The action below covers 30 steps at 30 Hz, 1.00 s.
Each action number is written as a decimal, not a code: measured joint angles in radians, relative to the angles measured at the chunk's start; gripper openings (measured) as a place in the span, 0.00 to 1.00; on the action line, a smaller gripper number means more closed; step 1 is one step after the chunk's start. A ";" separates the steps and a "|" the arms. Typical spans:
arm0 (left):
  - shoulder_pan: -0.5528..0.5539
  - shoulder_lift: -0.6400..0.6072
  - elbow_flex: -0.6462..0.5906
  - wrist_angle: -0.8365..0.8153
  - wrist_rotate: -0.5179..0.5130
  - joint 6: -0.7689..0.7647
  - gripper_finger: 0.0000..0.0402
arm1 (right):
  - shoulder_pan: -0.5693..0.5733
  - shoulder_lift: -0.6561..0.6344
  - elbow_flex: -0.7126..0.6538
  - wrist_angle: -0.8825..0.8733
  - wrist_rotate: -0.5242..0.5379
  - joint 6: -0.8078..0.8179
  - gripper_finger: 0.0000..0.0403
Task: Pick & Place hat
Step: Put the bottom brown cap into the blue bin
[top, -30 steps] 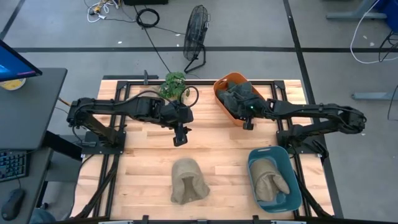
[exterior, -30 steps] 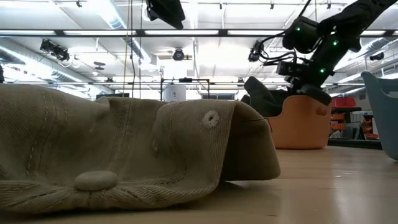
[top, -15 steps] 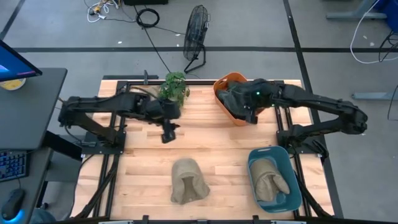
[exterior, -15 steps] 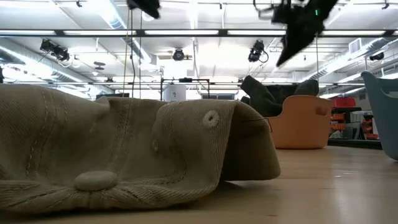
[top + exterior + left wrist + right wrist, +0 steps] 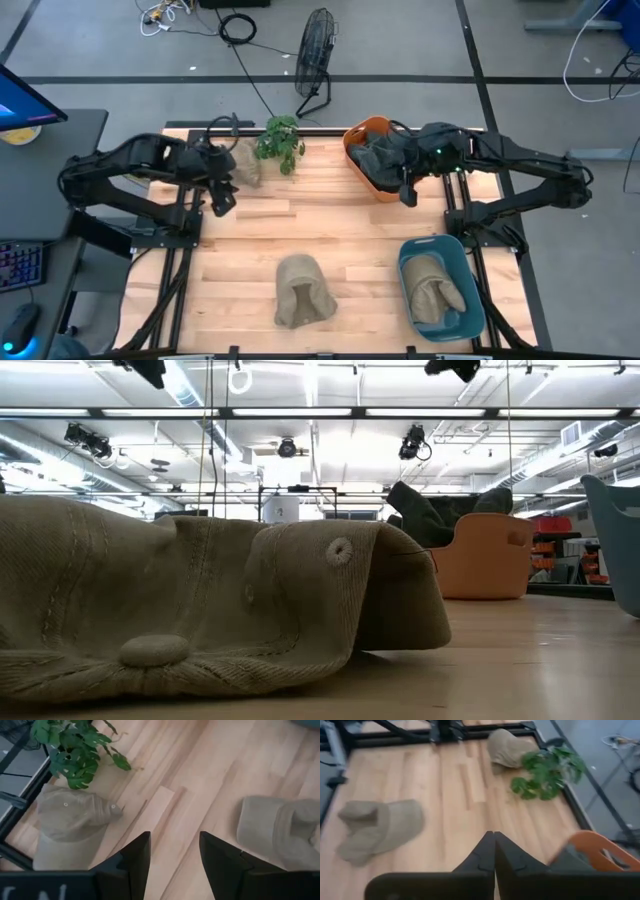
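Note:
A tan corduroy hat (image 5: pixel 303 292) lies flat on the table near its near edge and fills the low view (image 5: pixel 200 600). A second tan hat (image 5: pixel 245 162) rests beside the plant at the far left. A third lies in the blue bin (image 5: pixel 437 290). Dark hats (image 5: pixel 385 158) are piled in the orange bin. My left gripper (image 5: pixel 222 195) hangs open above the table's left part, with the far-left hat (image 5: pixel 70 817) below and ahead of it. My right gripper (image 5: pixel 405 195) is shut, in the air beside the orange bin.
A potted plant (image 5: pixel 280 140) stands at the far edge. The orange bin (image 5: pixel 352 140) sits far right, and the blue bin (image 5: pixel 465 262) sits near right. Bare wood lies between the centre hat and the far edge. A fan (image 5: pixel 316 45) stands on the floor beyond the table.
My left gripper has drawn back from the table's middle toward its left edge, rising as it went. My right gripper has risen beside the orange bin, its fingers out of the top of the low view. The hats have kept still.

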 joint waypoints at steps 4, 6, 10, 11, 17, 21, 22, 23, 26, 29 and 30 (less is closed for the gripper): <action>0.025 -0.064 -0.141 0.087 -0.002 -0.039 0.43 | 0.044 0.001 -0.021 0.040 -0.005 0.011 0.06; 0.032 -0.088 -0.214 0.140 0.001 -0.061 0.43 | 0.060 0.004 -0.027 0.050 -0.005 0.015 0.10; 0.035 -0.103 -0.347 0.282 0.053 -0.099 0.43 | 0.081 0.024 -0.027 0.072 -0.004 0.046 0.18; 0.035 -0.103 -0.378 0.336 0.074 -0.107 0.43 | 0.085 0.030 -0.028 0.081 -0.004 0.053 0.21; -0.007 -0.087 -0.571 0.804 0.240 -0.104 0.43 | 0.106 0.076 -0.028 0.103 0.034 0.063 0.34; -0.063 -0.047 -0.662 1.048 0.285 -0.122 0.43 | 0.118 0.108 -0.028 0.106 0.033 0.067 0.39; -0.079 -0.032 -0.675 1.070 0.285 -0.128 0.43 | 0.122 0.116 -0.028 0.106 0.033 0.067 0.40; -0.096 -0.014 -0.682 1.090 0.285 -0.131 0.43 | 0.125 0.125 -0.028 0.106 0.033 0.067 0.41; -0.149 0.041 -0.683 1.105 0.285 -0.124 0.43 | 0.134 0.150 -0.028 0.108 0.030 0.063 0.41; -0.198 0.103 -0.683 1.106 0.286 -0.100 0.43 | 0.136 0.174 -0.028 0.116 0.029 0.063 0.41; -0.213 0.123 -0.683 1.113 0.286 -0.101 0.43 | 0.136 0.180 -0.028 0.119 0.028 0.063 0.41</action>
